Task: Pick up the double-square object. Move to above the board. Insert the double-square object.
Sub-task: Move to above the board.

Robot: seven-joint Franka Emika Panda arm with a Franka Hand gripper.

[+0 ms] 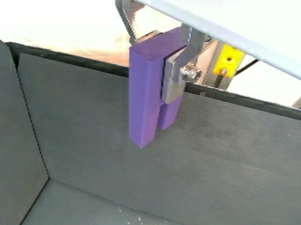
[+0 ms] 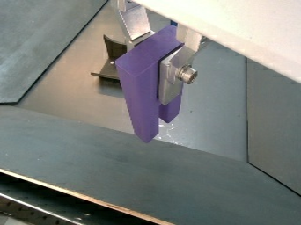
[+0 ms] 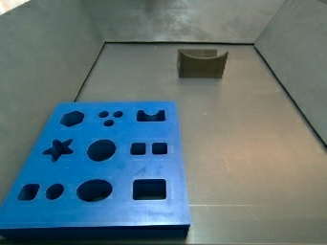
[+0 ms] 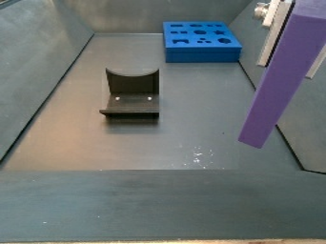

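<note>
The pincer point(image 1: 179, 72) is clamped on the upper end of the double-square object point(image 1: 148, 92), which hangs clear above the grey tray floor point(image 4: 192, 133). To its left in a side view stands the fixture point(image 4: 130, 93), with the board point(image 4: 201, 41) beyond. The peg looks light, rigid and smooth-sided, so a firm grip near the top seems wise.

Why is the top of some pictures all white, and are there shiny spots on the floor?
In both wrist views the corner above the gripper is filled by a pale part of the hand itself. The gripper grips the purple peg off the floor. In a side view, small bright glints speckle the grey floor under the peg, which looms large because it is close. In a side view the blue board looks evenly lit.
</note>
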